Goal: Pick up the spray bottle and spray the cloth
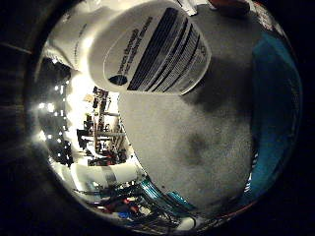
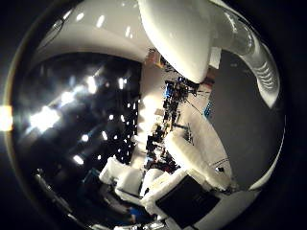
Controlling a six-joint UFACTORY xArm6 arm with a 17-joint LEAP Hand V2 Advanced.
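The white spray bottle (image 1: 157,49), with a label of dark stripes, is close to the palm in the little finger side view, over the grey tabletop (image 1: 197,147). The teal cloth (image 1: 281,98) lies on the tabletop beside it. In the thumb side view the bottle's smooth white top (image 2: 182,38) is close at the edge. My right hand (image 2: 187,177) shows there as white and black fingers (image 2: 197,163), around the bottle, holding it close against the palm.
A curved white part (image 2: 251,53) sits beside the bottle's top. Beyond the table's edge is a cluttered room (image 1: 98,128) with bright ceiling lights (image 2: 43,117). Coloured items (image 1: 148,197) lie near the table's rim.
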